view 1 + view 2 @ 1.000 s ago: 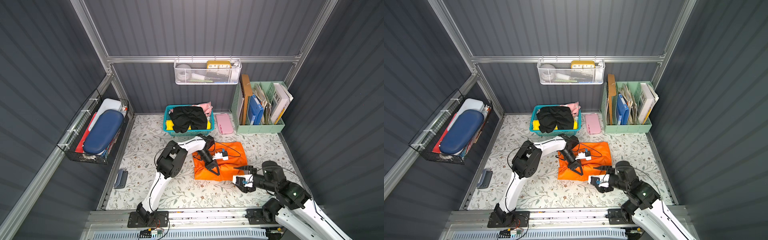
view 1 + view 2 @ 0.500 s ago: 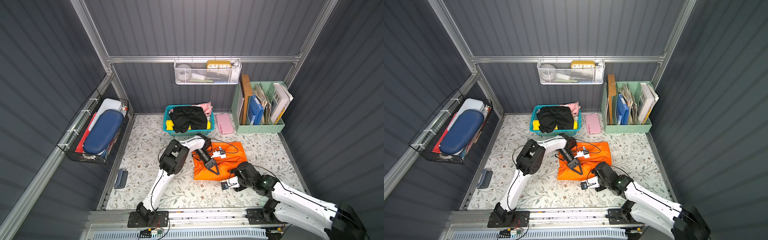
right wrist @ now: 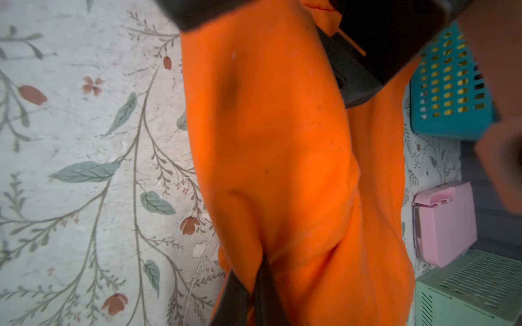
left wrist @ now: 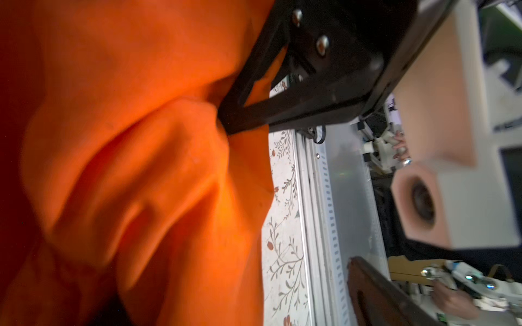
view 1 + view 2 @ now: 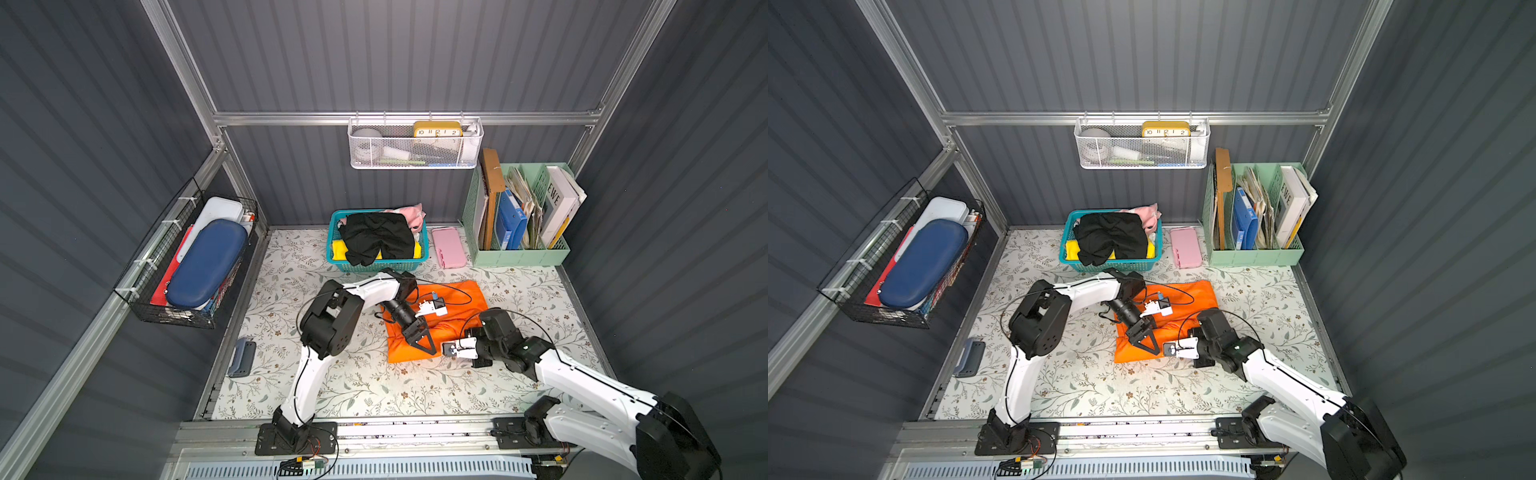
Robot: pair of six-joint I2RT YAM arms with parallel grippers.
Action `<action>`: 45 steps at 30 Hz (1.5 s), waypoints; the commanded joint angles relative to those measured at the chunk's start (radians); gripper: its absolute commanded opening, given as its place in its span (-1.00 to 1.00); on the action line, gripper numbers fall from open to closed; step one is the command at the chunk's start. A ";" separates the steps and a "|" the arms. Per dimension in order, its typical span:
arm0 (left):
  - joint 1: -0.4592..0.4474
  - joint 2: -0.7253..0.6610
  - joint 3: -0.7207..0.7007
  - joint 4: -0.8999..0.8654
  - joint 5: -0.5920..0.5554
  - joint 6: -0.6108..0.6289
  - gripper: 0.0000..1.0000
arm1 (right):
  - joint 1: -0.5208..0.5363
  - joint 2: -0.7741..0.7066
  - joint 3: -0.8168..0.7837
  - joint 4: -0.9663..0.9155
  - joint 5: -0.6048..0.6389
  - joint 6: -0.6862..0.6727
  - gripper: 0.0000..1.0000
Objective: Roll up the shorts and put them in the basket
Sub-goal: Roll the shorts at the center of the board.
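- Right claw (image 3: pixel 252 293) is pinching the near edge of the thin, plain bright orange shorts (image 5: pixel 457 318) on its own side, jaws closed on the cloth. The fabric is puckering toward the pinch in the right wrist view.
- Left claw (image 5: pixel 423 345) is hovering just beside it over the same near end, jaws standing wide and gripping nothing. One finger is touching a fat fold in the left wrist view.
- Orange shorts are lying folded on the floral-print worktop (image 5: pixel 353 374), mid-front, with the near end thickened. Judgement: the roll is only beginning.
- Step in hand: the left claw should be closing on that thick fold, level with the right, so that both are turning it over together toward the far hem. An uneven lift would be skewing the roll, and thin fabric is probably slipping easily, so a deep bite is advisable.
- Farther back, crumpled black shorts (image 5: pixel 378 239) are draping over the teal plastic basket (image 5: pixel 376 264), unrolled.
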State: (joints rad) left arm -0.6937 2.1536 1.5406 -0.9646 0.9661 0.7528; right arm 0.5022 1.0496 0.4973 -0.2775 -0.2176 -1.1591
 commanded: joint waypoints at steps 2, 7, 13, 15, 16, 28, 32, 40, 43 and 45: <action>0.031 -0.207 -0.121 0.173 -0.162 -0.096 0.99 | -0.066 0.034 0.124 -0.224 -0.190 0.071 -1.00; 0.045 -0.476 -0.293 0.418 -0.350 -0.188 0.99 | -0.114 0.172 0.289 -0.422 -0.317 0.145 -1.00; 0.042 -0.754 -0.521 0.794 -0.594 -0.203 0.99 | -0.128 0.356 0.447 -0.569 -0.424 0.242 -1.00; 0.037 -0.807 -0.565 0.842 -0.624 -0.181 0.99 | -0.138 0.409 0.500 -0.615 -0.457 0.282 -1.00; 0.032 -0.820 -0.579 0.853 -0.631 -0.163 0.99 | -0.140 0.428 0.518 -0.622 -0.463 0.309 -1.00; -0.228 -0.724 -0.696 0.993 -0.900 0.084 0.99 | -0.216 0.804 0.816 -0.911 -0.655 0.378 -1.00; -0.248 -0.676 -0.713 1.015 -0.923 0.122 0.99 | -0.224 0.866 0.823 -0.936 -0.656 0.371 -1.00; -0.288 -0.534 -0.696 1.050 -0.909 0.173 0.99 | -0.248 0.926 0.825 -0.965 -0.683 0.361 -1.00; -0.288 -0.463 -0.681 1.073 -0.898 0.162 0.99 | -0.251 0.913 0.822 -0.952 -0.686 0.361 -1.00; -0.285 -0.431 -0.673 1.062 -0.891 0.151 0.85 | -0.251 0.895 0.807 -0.915 -0.670 0.386 -1.00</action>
State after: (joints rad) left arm -0.9806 1.6890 0.8413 0.0956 0.0551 0.8982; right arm 0.2550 1.9705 1.3090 -1.1969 -0.8742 -0.7849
